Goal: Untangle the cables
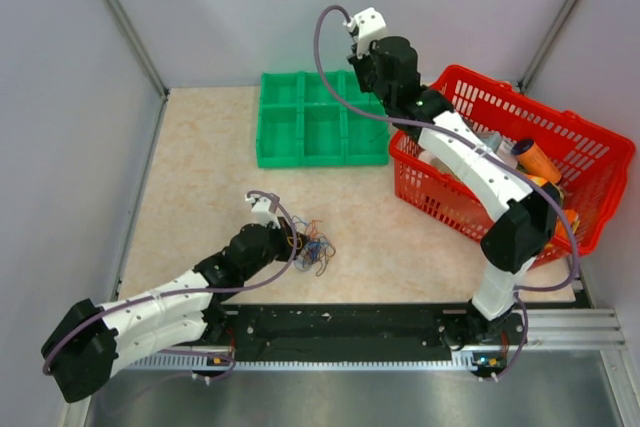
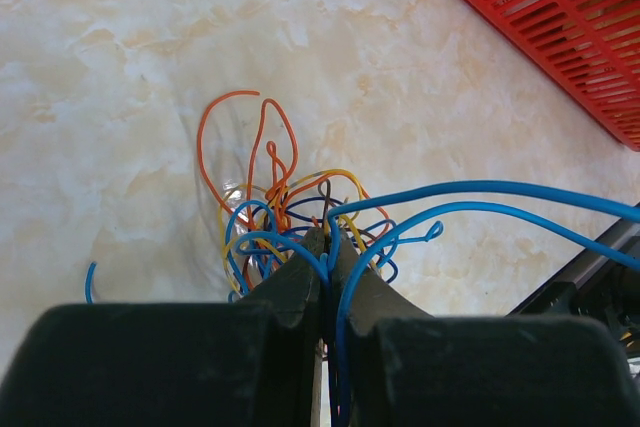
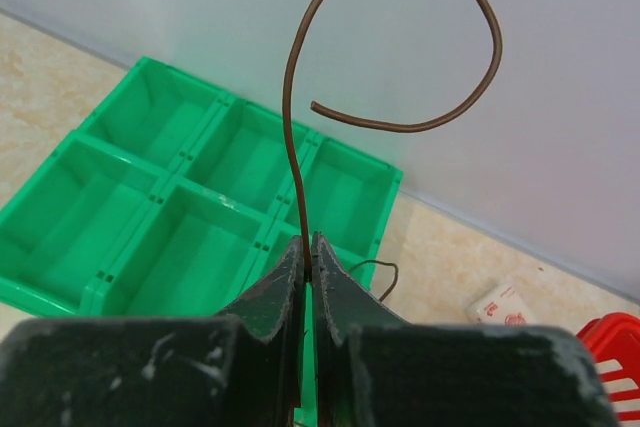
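Your left tool [image 2: 325, 247] pinches shut on a blue strand [image 2: 480, 185] from the tangle [image 2: 290, 217] at the tabletop's [image 2: 120, 67] seven o'clock. Your right tool [image 3: 308, 247] clamps one brown wire [image 3: 292, 77] above the twelve-o'clock green tray [image 3: 200, 257], probably for sorting.

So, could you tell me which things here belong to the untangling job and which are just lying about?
Job: tangle of cables; blue strand in the shut left gripper; brown strand in the shut right gripper.
Lying about: red basket; green tray, possibly a drop-off.

No legible text; only unreadable red print on a small white packet [image 3: 497, 304] near the red basket [image 3: 612, 345]
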`<state>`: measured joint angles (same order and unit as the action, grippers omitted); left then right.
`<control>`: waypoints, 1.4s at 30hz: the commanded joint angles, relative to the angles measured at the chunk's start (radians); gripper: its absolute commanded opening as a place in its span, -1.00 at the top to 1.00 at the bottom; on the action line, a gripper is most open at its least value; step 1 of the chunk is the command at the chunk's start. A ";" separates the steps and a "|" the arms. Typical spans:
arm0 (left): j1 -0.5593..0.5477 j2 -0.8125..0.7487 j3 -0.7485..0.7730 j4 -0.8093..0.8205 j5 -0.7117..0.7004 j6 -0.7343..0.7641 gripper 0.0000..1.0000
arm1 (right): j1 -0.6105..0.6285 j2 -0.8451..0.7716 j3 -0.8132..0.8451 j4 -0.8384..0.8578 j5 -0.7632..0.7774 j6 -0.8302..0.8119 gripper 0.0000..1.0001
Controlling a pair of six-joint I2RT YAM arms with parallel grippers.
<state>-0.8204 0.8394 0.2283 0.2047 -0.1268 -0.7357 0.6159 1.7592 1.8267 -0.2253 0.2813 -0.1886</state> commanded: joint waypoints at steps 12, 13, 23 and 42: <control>0.003 -0.075 0.036 -0.048 -0.014 0.010 1.00 | -0.099 0.207 0.152 -0.201 -0.110 0.283 1.00; 0.004 -0.080 0.034 -0.050 -0.017 0.009 1.00 | -0.102 0.236 0.195 -0.265 -0.106 0.323 1.00; 0.003 -0.089 0.029 -0.064 -0.022 0.009 1.00 | -0.107 0.355 0.332 -0.563 -0.062 0.474 1.00; 0.006 -0.079 0.022 -0.050 -0.005 -0.007 1.00 | -0.108 0.580 0.546 -0.663 -0.090 0.445 0.74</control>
<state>-0.8188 0.7788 0.2283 0.1272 -0.1310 -0.7422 0.5137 2.3363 2.3245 -0.8665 0.1635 0.2371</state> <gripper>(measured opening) 0.067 0.086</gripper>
